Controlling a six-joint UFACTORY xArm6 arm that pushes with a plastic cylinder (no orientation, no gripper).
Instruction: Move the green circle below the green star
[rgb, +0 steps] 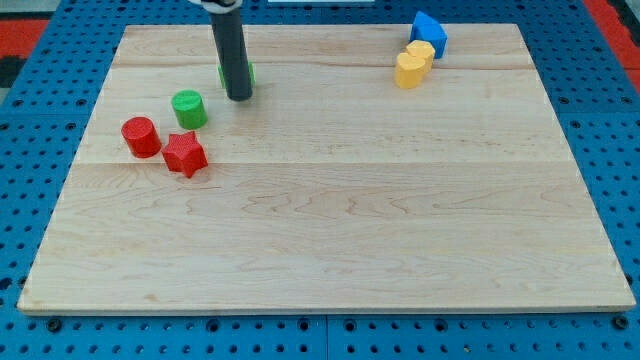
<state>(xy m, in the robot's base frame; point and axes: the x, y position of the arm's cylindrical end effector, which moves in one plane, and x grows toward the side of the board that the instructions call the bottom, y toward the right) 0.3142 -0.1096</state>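
Note:
The green circle (188, 108) is a short cylinder on the wooden board (330, 230), in the upper left. The green star (248, 73) lies up and to the right of it, mostly hidden behind the dark rod; only green edges show on both sides of the rod. My tip (238, 97) rests on the board just below the green star and to the right of the green circle, with a small gap to the circle.
A red cylinder (141, 136) and a red star (184, 153) sit below the green circle. At the upper right are a blue block (429, 31), a yellow block (421, 52) and a yellow heart-like block (408, 70). Blue pegboard surrounds the board.

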